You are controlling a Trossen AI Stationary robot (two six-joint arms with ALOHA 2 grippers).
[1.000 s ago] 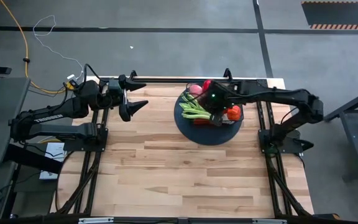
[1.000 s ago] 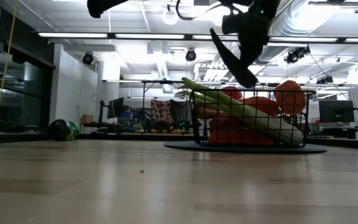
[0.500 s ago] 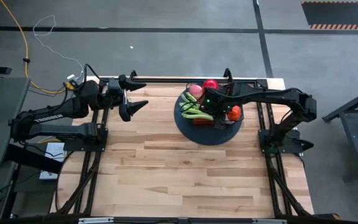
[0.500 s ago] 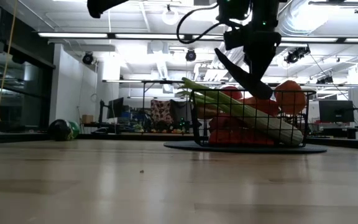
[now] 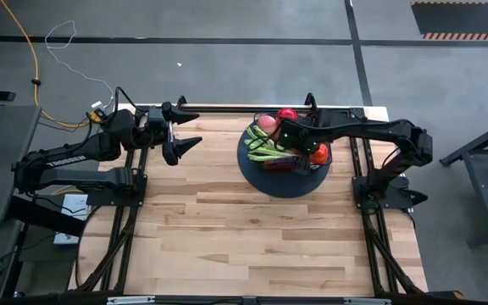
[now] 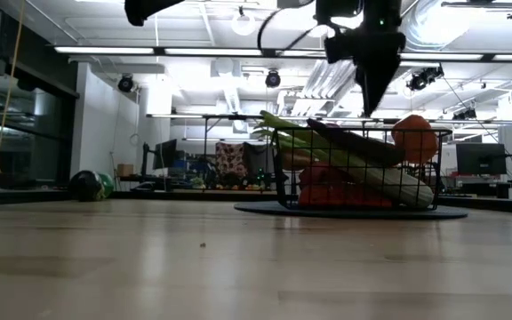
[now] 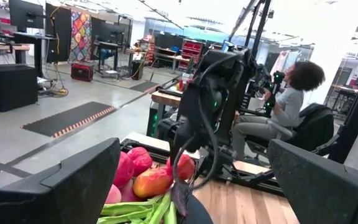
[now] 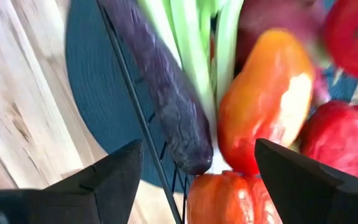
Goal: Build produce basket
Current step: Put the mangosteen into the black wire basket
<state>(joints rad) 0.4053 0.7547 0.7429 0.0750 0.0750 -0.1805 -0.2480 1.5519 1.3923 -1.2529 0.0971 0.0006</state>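
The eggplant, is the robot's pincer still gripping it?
No, in the right wrist view the eggplant lies in the basket beside the celery, with the right pincer open and clear of it.

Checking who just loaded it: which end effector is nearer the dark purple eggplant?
Right. The right end effector hovers open directly over the long dark purple eggplant in the basket; the left end effector waits open, well off to the side.

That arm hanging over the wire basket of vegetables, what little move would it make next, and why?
Probably lift straight up and away. The right gripper hangs open above the black wire-mesh basket, and the long dark purple eggplant lies free across the pale green celery stalks, so its drop looks done. The left gripper waits open at the table's far left.
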